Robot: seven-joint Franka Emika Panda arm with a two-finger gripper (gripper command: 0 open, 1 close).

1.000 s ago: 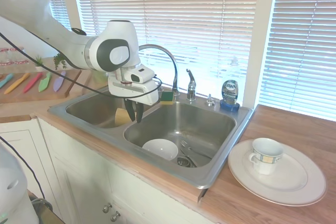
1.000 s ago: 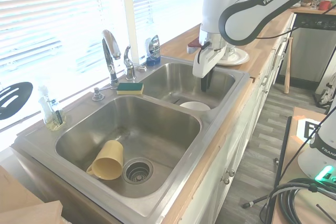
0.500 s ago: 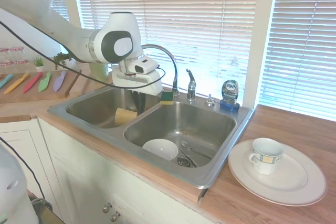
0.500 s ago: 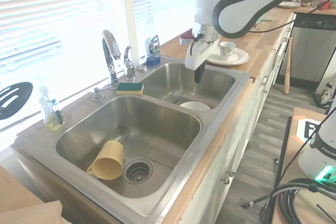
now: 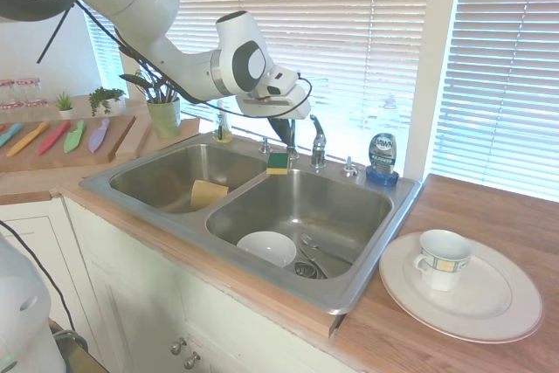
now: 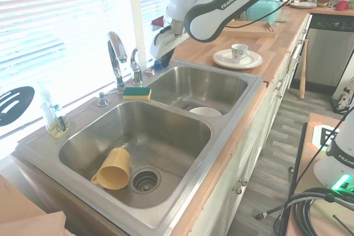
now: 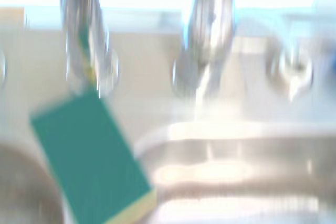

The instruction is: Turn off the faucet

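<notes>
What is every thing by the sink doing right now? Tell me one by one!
Faucet: upright, no water seen coming from the spout.
Lever: standing up, not touched.
Gripper: above the sponge, near the lever, holding nothing.
Sponge: lying flat on the sink rim.
Yellow cup: tipped on its side in the basin.
White bowl: upside down in the other basin.
Mug: upright on the plate.
Soap bottle: standing.

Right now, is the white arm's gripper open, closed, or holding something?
Gripper: cannot be told; it hangs near the shiny chrome lever handle, apparently holding nothing.
</notes>
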